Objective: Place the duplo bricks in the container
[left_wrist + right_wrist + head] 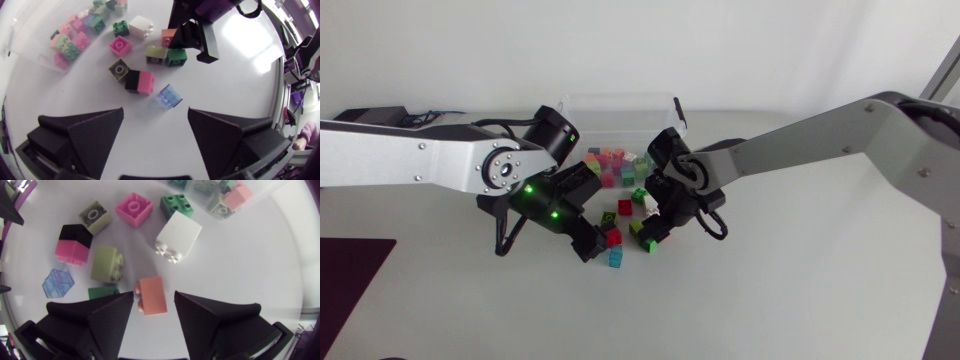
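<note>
Container [620, 108] at the table's back holds several bricks [70, 42]; more lie loose before it. Left gripper [155, 112], jaws apart, hovers near a blue brick [169, 95]. Right gripper [153, 295], jaws apart, straddles an orange brick [152, 302].

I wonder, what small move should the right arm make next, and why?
Probably shut the right gripper: the salmon brick lies on the table right between its open fingers, lined up with them, so closing should grip it for the container.
</note>
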`<action>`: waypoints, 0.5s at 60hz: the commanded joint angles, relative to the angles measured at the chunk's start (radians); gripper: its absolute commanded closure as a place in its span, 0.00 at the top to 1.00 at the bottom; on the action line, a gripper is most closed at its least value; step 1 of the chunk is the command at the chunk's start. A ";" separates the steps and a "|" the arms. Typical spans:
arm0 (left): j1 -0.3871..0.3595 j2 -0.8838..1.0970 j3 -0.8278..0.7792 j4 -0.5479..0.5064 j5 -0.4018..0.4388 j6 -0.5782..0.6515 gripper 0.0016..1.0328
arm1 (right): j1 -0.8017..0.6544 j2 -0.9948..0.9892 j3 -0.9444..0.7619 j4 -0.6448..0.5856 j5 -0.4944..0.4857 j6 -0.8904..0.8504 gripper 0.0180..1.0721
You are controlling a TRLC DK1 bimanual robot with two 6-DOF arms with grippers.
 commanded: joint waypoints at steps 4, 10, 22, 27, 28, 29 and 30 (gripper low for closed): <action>-0.032 0.052 0.001 -0.009 -0.003 -0.033 0.86 | 0.006 0.020 0.012 -0.017 -0.028 -0.020 0.33; -0.054 0.058 0.004 -0.009 -0.003 -0.027 0.86 | -0.005 -0.026 -0.017 -0.016 -0.037 -0.024 0.32; -0.072 0.113 0.039 -0.002 -0.003 -0.015 0.86 | -0.049 -0.156 -0.114 -0.002 -0.065 -0.030 0.30; -0.086 0.132 0.049 -0.004 -0.017 -0.053 0.84 | -0.075 -0.210 -0.152 0.006 -0.074 -0.030 0.30; -0.087 0.133 0.050 -0.004 -0.023 -0.059 0.84 | -0.080 -0.217 -0.157 0.007 -0.076 -0.029 0.30; -0.089 0.138 0.053 -0.004 -0.029 -0.069 0.84 | -0.086 -0.228 -0.161 0.007 -0.076 -0.029 0.30; -0.090 0.141 0.055 -0.004 -0.032 -0.073 0.83 | -0.092 -0.237 -0.168 0.007 -0.077 -0.029 0.30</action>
